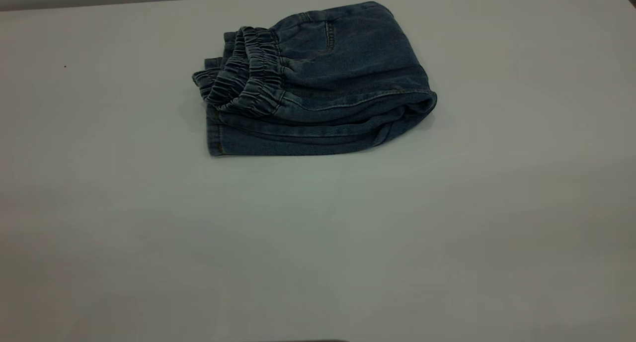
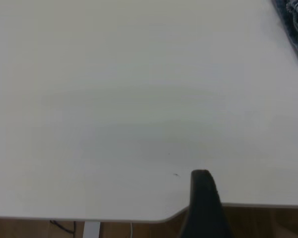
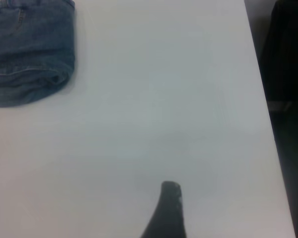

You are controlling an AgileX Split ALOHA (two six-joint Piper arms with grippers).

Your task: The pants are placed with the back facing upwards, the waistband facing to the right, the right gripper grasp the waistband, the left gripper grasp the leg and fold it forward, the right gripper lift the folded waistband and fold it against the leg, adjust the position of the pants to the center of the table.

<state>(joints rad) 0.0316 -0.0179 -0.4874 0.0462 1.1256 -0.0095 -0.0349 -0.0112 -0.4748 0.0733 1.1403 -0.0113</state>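
The pants (image 1: 318, 91), child-size blue denim with long legs, lie folded into a compact bundle on the far half of the table (image 1: 318, 242), roughly midway between its left and right sides. The gathered elastic waistband (image 1: 248, 81) sits on top toward the left of the bundle, stacked over the layers beneath, while the rounded fold edge (image 1: 417, 106) faces right. A stitched pocket seam shows on the upper layer; the printed leg is not visible, presumably tucked inside.

Both folds appear done, leaving at most a nudge toward the table's center (the bundle sits somewhat far from the near edge).

The denim looks soft, light and limp, so the layers would likely slide apart if dragged by one corner. The thick waistband ridge or the doubled fold edge looks like the firmest place to take hold.

Neither arm shows in the exterior view. The left gripper (image 2: 203, 198) hangs near the table's edge, well apart from the pants (image 2: 295, 25); only one dark finger shows, so whether it is apart or together cannot be told. The right gripper (image 3: 166, 210) likewise sits well clear of the bundle (image 3: 30, 49), its state equally unreadable.
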